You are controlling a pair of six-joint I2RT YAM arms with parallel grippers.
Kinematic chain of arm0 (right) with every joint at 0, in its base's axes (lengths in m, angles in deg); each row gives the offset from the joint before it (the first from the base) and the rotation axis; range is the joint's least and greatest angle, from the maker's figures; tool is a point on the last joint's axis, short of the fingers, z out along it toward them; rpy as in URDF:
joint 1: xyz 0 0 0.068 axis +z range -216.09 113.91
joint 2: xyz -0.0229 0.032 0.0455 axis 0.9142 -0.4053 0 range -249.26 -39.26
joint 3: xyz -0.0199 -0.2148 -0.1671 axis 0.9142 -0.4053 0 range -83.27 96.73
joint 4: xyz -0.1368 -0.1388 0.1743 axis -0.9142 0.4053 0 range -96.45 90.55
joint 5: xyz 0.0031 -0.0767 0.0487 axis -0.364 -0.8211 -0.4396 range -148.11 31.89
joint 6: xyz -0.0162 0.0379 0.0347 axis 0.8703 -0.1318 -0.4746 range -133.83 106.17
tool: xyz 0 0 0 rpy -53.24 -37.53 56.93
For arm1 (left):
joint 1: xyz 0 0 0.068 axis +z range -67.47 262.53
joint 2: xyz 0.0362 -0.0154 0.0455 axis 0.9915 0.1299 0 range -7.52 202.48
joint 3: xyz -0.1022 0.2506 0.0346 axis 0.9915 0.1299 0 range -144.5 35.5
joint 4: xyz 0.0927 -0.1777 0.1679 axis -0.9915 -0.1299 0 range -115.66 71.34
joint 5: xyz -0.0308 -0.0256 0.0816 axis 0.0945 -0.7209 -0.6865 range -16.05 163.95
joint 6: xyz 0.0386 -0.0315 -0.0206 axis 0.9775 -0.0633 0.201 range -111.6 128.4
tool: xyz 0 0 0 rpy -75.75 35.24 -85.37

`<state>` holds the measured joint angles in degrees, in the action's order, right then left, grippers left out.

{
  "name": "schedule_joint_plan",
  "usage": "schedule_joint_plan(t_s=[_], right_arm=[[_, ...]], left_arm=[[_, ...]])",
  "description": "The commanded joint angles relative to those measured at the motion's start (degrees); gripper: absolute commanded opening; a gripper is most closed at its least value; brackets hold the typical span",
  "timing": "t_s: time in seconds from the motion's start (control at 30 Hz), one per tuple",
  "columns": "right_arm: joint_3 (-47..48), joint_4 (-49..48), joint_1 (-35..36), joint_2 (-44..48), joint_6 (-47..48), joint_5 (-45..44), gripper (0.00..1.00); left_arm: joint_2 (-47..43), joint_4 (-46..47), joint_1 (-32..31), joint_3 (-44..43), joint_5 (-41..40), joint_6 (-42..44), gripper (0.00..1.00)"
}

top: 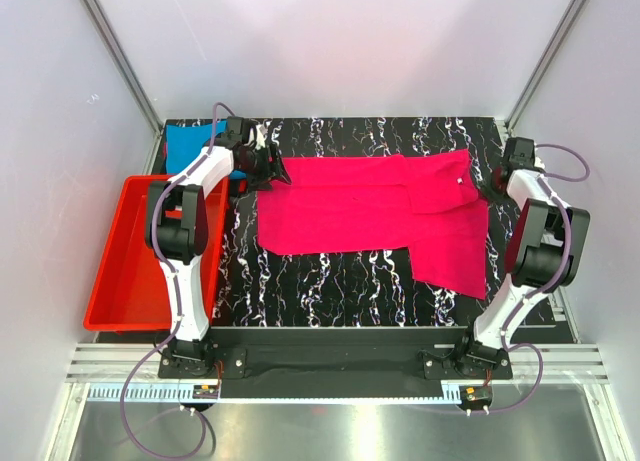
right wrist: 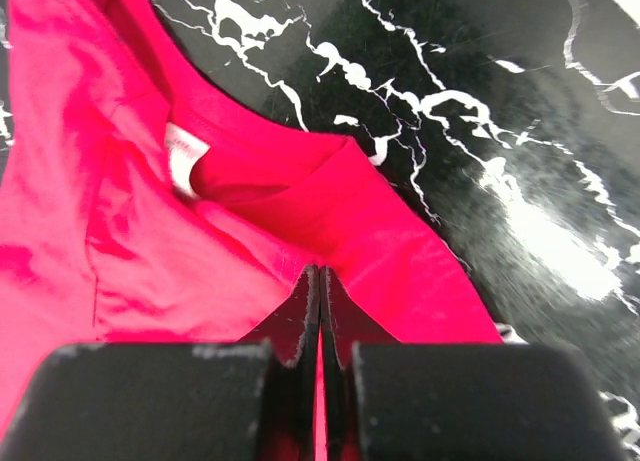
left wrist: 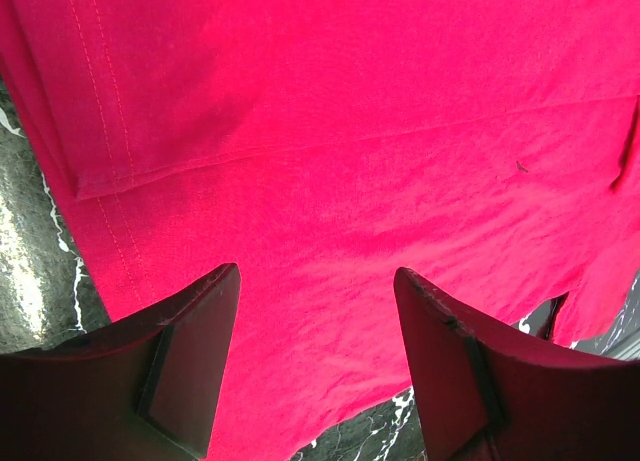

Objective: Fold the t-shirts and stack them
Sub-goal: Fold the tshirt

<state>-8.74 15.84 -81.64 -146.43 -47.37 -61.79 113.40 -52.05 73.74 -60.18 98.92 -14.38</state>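
The magenta-pink t-shirt (top: 370,211) lies spread across the black marbled table, its right part folded down toward the front. The turquoise-blue t-shirt (top: 193,141) lies at the back left, partly hidden behind the left arm. My left gripper (top: 272,171) is at the pink shirt's left edge; in the left wrist view it (left wrist: 316,273) is open, with pink cloth (left wrist: 330,131) spread beneath it. My right gripper (top: 490,193) is at the shirt's right edge; in the right wrist view it (right wrist: 320,273) is shut on pink cloth (right wrist: 390,261) next to the collar and its white label (right wrist: 182,156).
A rigid red plastic tray (top: 118,281) stands at the left, overhanging the table edge beside the left arm. Grey walls and metal frame posts enclose the table. Bare marbled tabletop (top: 320,281) shows in front of the shirt.
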Motion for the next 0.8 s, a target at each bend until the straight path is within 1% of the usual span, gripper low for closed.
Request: schedule_joint_plan(t_s=[0.0, 0.13, 0.3, 0.4, 0.5, 0.77], right_arm=[[2.3, 3.11, -0.27, 4.52, 2.86, -3.09, 0.0], [1.33, 5.31, -0.18, 5.75, 3.39, -4.05, 0.0], [-2.27, 5.49, -0.27, 8.12, 3.39, -4.84, 0.0], [-7.26, 3.65, -0.27, 9.88, 2.34, -5.02, 0.0], [-10.0, 2.42, -0.27, 11.2, 1.72, -5.72, 0.0], [-14.14, -1.71, -0.27, 12.95, 0.4, -7.39, 0.0]], left_arm=[[-0.95, 1.22, 0.27, -1.44, -0.27, -0.07, 0.69], [-0.6, 1.13, 0.27, -1.35, -0.1, -0.07, 0.68], [-0.51, 0.95, 0.27, -1.26, -0.8, 0.2, 0.69], [-0.08, 0.78, 0.27, -1.27, -0.8, 0.2, 0.68], [0.1, 0.6, 0.27, -1.26, -1.41, 0.46, 0.69], [0.28, 0.25, 0.27, -0.91, -1.94, 0.64, 0.69]])
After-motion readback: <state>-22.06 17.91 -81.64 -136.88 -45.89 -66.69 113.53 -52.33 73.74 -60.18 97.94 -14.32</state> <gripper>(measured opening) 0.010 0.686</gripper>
